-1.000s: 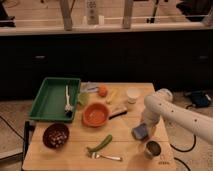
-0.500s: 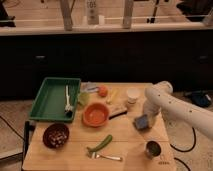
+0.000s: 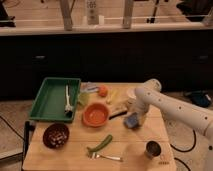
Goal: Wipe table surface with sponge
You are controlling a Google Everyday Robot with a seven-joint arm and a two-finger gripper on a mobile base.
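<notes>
The blue-grey sponge (image 3: pixel 131 121) lies flat on the light tan wooden table surface (image 3: pixel 75 154), right of centre. My gripper (image 3: pixel 135 116) reaches down from the white arm (image 3: pixel 170 106) on the right and is shut on the sponge, pressing it on the planks. The sponge is just right of the orange bowl (image 3: pixel 95 114). The gripper's fingers are mostly hidden by the arm's wrist.
A green tray (image 3: pixel 50 102) with a utensil stands at the left. There is a dark bowl (image 3: pixel 55 135) at front left, a metal cup (image 3: pixel 152 149) at front right, and a green vegetable (image 3: pixel 103 143) with a fork (image 3: pixel 107 157) in front. An orange fruit (image 3: pixel 103 90) and a white cup (image 3: pixel 131 96) are at the back.
The gripper has slid the sponge over the table, first away from the front edge, then left toward the orange bowl. The other objects have not moved.
</notes>
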